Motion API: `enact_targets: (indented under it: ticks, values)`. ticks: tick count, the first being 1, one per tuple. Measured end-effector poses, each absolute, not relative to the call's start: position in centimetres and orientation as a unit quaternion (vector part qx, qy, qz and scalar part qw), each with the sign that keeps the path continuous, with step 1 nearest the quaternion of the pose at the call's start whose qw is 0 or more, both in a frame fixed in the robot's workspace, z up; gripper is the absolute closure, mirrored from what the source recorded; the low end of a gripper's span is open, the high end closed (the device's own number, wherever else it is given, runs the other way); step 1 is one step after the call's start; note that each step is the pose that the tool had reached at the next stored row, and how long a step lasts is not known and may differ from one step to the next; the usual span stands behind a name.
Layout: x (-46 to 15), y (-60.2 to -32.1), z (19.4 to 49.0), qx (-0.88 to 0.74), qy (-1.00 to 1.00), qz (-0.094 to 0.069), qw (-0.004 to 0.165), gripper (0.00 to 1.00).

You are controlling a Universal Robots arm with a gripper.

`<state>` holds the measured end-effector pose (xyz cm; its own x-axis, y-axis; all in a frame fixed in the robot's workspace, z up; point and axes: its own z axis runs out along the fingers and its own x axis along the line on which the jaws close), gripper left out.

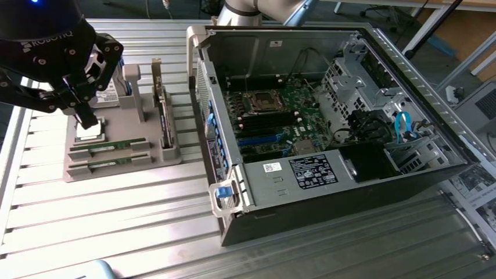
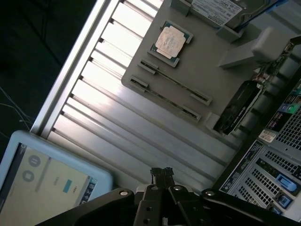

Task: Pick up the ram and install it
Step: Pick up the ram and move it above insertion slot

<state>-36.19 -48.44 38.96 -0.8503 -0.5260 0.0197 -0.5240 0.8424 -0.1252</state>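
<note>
Slatted alu bench [image 1: 116,221]: tool [image 1: 87,121] closed, empty, nr ram [image 1: 108,145] in gray tray [image 1: 78,173].

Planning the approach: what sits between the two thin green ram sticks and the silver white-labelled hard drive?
Small square silver processor chip, flat on the grey holder between ram sticks and hard drive; wrist view.

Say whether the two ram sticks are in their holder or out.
In. The first stick and second stick lie in slots of the holder; the shut claw hangs near it, empty.
</note>
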Motion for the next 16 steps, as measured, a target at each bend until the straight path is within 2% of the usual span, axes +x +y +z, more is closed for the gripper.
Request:
enact_targets:
  ticks: [16]
  values:
    - [-36.19,-48.44,38.95,-0.301,0.951,-0.070,0.008,0.89]
